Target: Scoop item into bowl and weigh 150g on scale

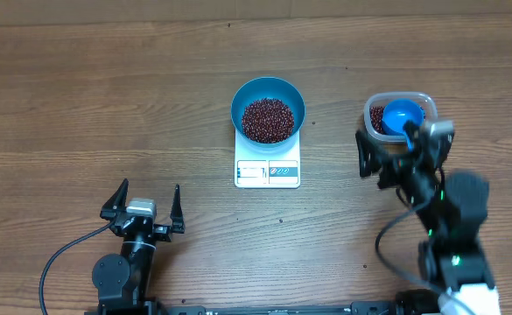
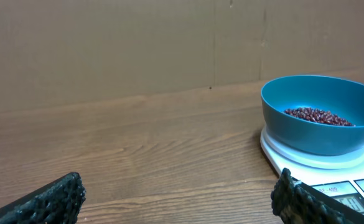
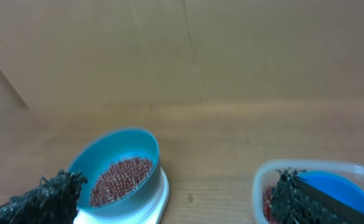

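Blue bowl (image 1: 268, 112): sits on the scale (image 1: 267, 171) near the middle of the surface (image 1: 80, 96). The display strip shows at the bowl's 6 o'clock, and its reading is too small to make out.
Beans (image 1: 268, 120): a shallow heap covers the bowl's floor. More lie in the tub (image 1: 371, 109) at the bowl's 3 o'clock, under the scoop (image 1: 403, 115).
Bean handling: judged hard, small and loose. They will roll and scatter and cannot be pinched, so take them only with the scoop, carried level.
Scoop handling: judged light, stiff, smooth plastic. It is best held by its handle, which the right arm hides from overhead.
Bowl handling: judged light and slippery on the platform. A knock would shift it and upset the weighing.
Left claw (image 1: 148, 194): jaws spread wide and empty, raised well above bare surface at the scale's 8 o'clock. It is well apart from the scale and points toward 12 o'clock.
Right claw (image 1: 389, 144): jaws spread wide with nothing held, at the tub's 7 o'clock edge. One finger overlaps the tub beside the scoop and the other stands outside it. Contact cannot be confirmed.
Right arm: reaches from the surface's 5 o'clock edge toward 12 o'clock.
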You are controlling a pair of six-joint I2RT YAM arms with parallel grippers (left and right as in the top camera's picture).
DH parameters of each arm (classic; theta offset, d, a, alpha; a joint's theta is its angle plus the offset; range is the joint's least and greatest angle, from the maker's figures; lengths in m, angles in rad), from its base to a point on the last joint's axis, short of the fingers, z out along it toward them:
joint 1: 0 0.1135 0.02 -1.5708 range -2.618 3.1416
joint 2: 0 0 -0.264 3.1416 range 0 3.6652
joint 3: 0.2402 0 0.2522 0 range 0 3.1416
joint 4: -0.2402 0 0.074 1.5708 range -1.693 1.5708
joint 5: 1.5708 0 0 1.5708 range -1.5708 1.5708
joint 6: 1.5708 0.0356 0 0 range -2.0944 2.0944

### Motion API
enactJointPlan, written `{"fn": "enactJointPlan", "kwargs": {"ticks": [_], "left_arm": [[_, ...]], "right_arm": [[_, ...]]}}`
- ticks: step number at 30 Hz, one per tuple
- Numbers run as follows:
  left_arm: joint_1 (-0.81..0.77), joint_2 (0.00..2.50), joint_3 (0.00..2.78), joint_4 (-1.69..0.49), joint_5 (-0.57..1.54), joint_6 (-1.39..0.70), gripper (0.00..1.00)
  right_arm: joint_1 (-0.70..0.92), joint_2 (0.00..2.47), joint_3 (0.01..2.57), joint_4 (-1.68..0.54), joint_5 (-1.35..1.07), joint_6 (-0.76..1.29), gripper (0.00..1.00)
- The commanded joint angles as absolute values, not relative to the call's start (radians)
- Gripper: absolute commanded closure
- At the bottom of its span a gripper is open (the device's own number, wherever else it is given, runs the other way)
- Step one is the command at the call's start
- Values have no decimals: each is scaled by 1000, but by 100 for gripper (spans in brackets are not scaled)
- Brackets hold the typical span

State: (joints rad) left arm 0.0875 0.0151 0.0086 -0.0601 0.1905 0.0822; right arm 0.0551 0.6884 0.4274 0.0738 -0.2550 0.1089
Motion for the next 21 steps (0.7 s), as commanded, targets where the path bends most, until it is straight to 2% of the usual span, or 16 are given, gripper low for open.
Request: {"fn": "enactJointPlan", "kwargs": {"ticks": [1,5,10,21], "left_arm": [[98,4,5,-61,184,98,0],[98,4,5,-61,184,98,0],[98,4,5,-61,184,98,1],[98,4,5,-61,184,98,0]], "right_arm": [[64,567,278,164,-283,104,0],[64,422,120,272,-297,104,0],[63,285,11,274,-317,104,0],[62,100,8,-68,-261,102,0]]}}
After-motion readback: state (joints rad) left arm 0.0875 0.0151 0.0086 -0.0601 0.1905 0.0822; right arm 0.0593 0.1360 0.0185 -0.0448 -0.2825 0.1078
